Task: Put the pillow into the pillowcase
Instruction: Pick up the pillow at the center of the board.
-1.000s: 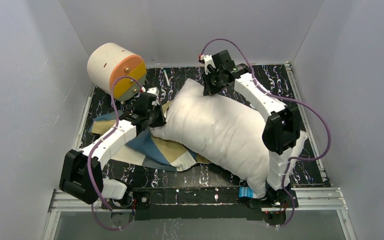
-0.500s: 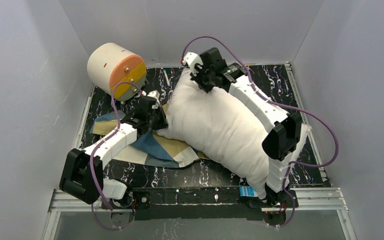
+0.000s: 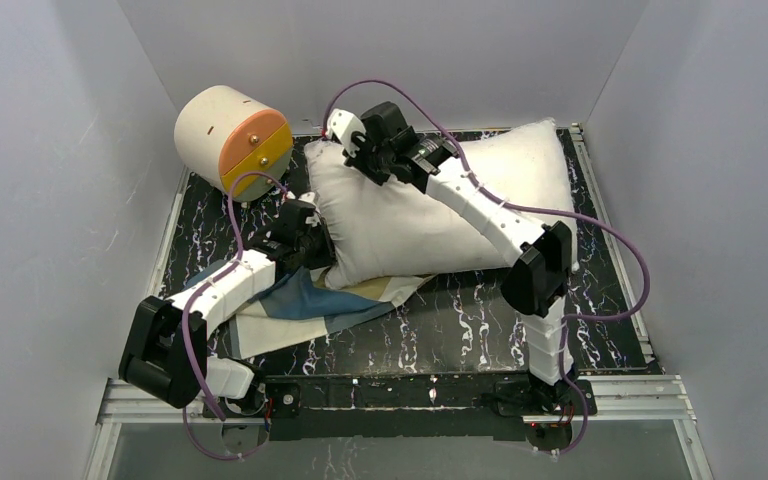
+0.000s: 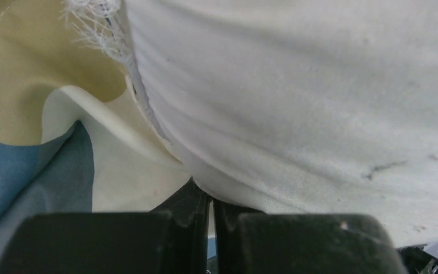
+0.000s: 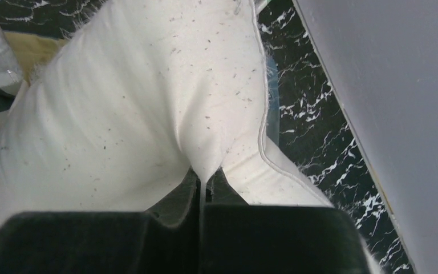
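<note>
The left pincer (image 3: 308,240) and right pincer (image 3: 362,157) clamp pillow (image 3: 430,215) edges, pillowcase (image 3: 290,302) under the left corner.

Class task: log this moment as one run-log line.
left gripper: shut on pillow | right gripper: shut on pillow | pillow: outside pillowcase, partly overlapping it

Open passage: bare counter (image 3: 460,320) at near centre and near right. The pillow (image 3: 430,215) blocks the far half, from left of centre to the far right corner. Far left corner taken by cylinder (image 3: 232,138); narrow gap between it and pillow. Near left, pillowcase (image 3: 290,300) lies flat, low. Diagonally over pillow: right arm (image 3: 480,210). Left, far, right closed by walls (image 3: 720,200).
</note>
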